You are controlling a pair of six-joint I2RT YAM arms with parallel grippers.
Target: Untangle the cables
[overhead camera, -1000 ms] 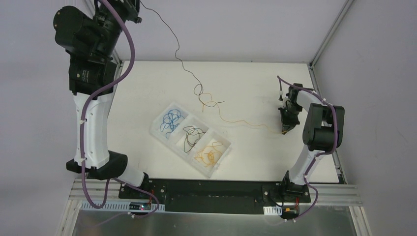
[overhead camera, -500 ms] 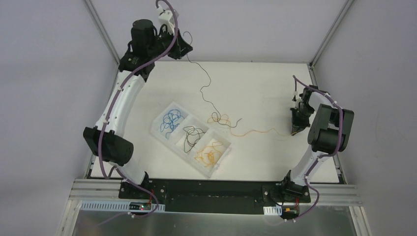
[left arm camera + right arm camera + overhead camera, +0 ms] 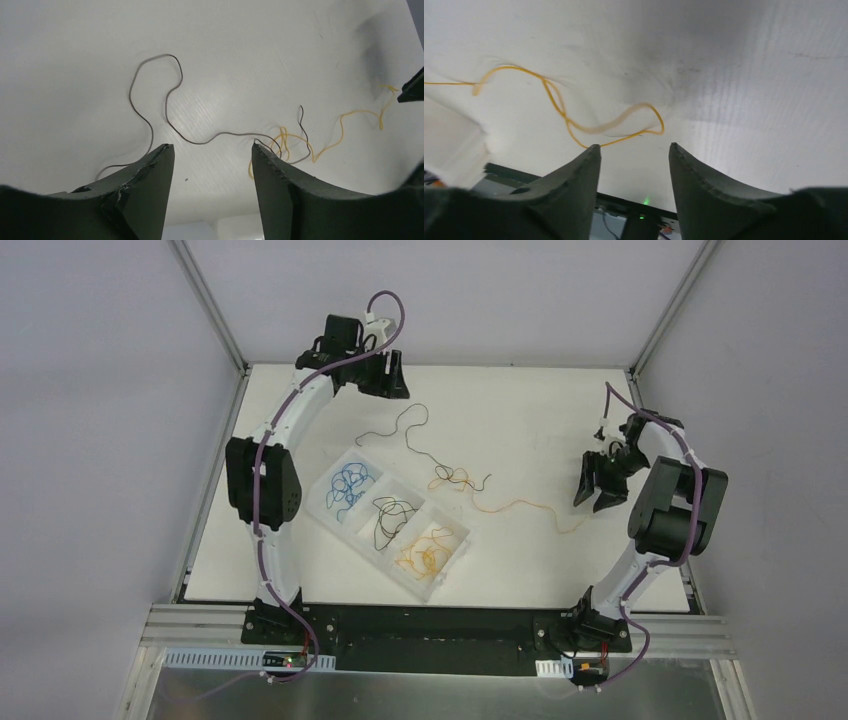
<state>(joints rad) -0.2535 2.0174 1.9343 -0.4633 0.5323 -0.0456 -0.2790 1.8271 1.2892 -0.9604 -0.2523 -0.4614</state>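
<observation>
A thin black cable (image 3: 409, 435) lies slack on the white table and meets an orange-yellow cable (image 3: 520, 505) in a small knot (image 3: 455, 476) near the middle. My left gripper (image 3: 385, 378) hovers near the back of the table, open and empty; in its wrist view the black cable (image 3: 166, 107) curls just beyond the gripper (image 3: 211, 147), with the knot (image 3: 282, 142) behind the right fingertip. My right gripper (image 3: 595, 497) stands open at the right. The orange-yellow cable's loose end (image 3: 599, 127) lies just ahead of that gripper (image 3: 634, 146), untouched.
A clear three-compartment tray (image 3: 450, 568) sits left of centre, holding a blue coil (image 3: 345, 485), a black coil (image 3: 393, 518) and an orange coil (image 3: 428, 552). Grey walls and aluminium rails border the table. The arm bases stand at the near edge.
Both grippers have opened and let go of the cable ends. The left arm came down from high at the back toward the table, and the black cable dropped slack.
</observation>
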